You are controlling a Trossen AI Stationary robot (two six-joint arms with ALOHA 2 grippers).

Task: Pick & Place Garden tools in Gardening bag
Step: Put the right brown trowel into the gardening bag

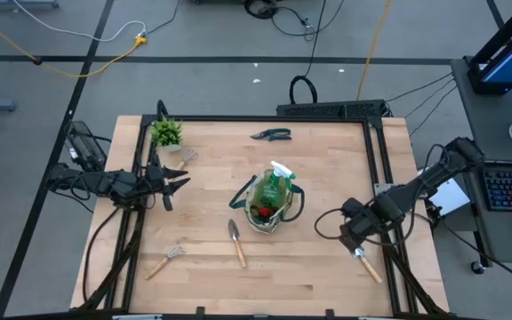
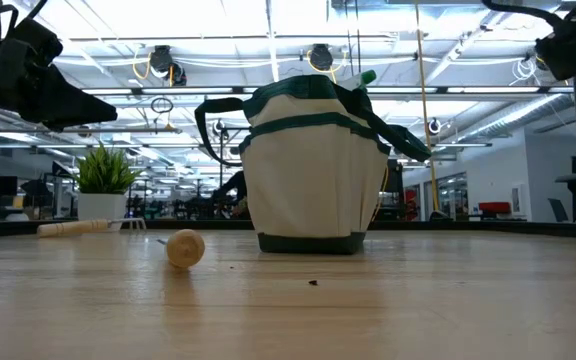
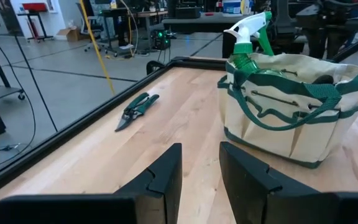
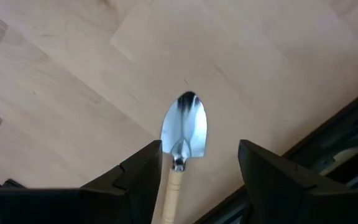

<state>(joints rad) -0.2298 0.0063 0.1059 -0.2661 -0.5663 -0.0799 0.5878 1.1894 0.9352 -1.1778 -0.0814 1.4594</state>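
Observation:
The beige gardening bag [image 1: 269,206] stands upright at the table's middle, with a green spray bottle [image 3: 248,46] sticking out of its top. Lying flat on the wood are dark pruning shears [image 1: 271,135], a wooden-handled trowel [image 1: 236,242], a hand rake [image 1: 164,260] and a second small rake [image 1: 188,156]. Another trowel [image 4: 184,130] lies near the right edge. My right gripper [image 4: 199,147] hangs above its blade, pointing down, open and clear of it. My left gripper [image 3: 201,149] waits at the left edge, level, with a narrow gap and nothing in it.
A small potted plant [image 1: 166,133] stands at the far left corner. A black frame rail [image 1: 376,160] runs along the table's edges, close beside the right-hand trowel. Bare wood lies between the bag and the right gripper.

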